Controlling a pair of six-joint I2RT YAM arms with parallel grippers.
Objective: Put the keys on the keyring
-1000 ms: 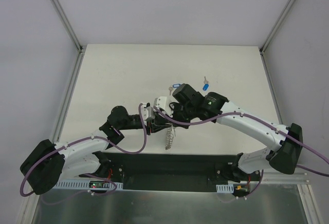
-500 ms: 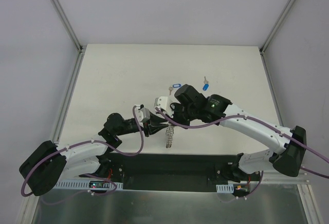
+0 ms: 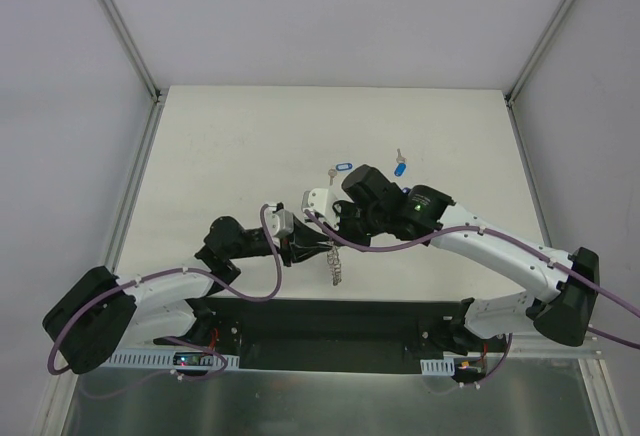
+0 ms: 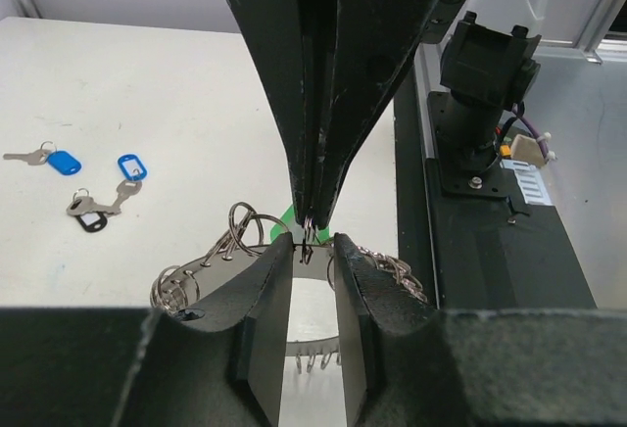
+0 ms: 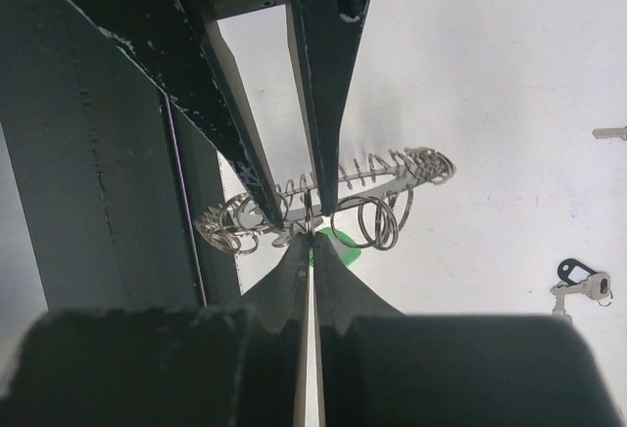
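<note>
The keyring [image 3: 336,266] stands edge-on between both arms; it is a grey band fringed with small split rings [image 4: 196,275] [image 5: 392,177]. My right gripper [image 3: 333,239] [image 5: 312,236] is shut on one small split ring at the band, beside a green tag [image 5: 345,247] [image 4: 290,216]. My left gripper [image 3: 315,247] [image 4: 313,246] reaches across the keyring, jaws a narrow gap apart. Its tips touch the band on either side of that split ring. Loose keys lie behind: two with blue tags [image 3: 342,168] [image 3: 400,167] [image 4: 64,163] [image 4: 132,166] and one with a dark tag [image 4: 90,221] [image 5: 583,285].
The black base rail [image 3: 330,321] runs along the table's near edge, just in front of the keyring. Aluminium frame posts [image 3: 135,171] line both sides of the white table [image 3: 230,136]. Purple cables loop off both arms near the grippers.
The left gripper drew back slightly, then came forward to the ring again. The right gripper shifted a little right, and the keyring moved with it.
</note>
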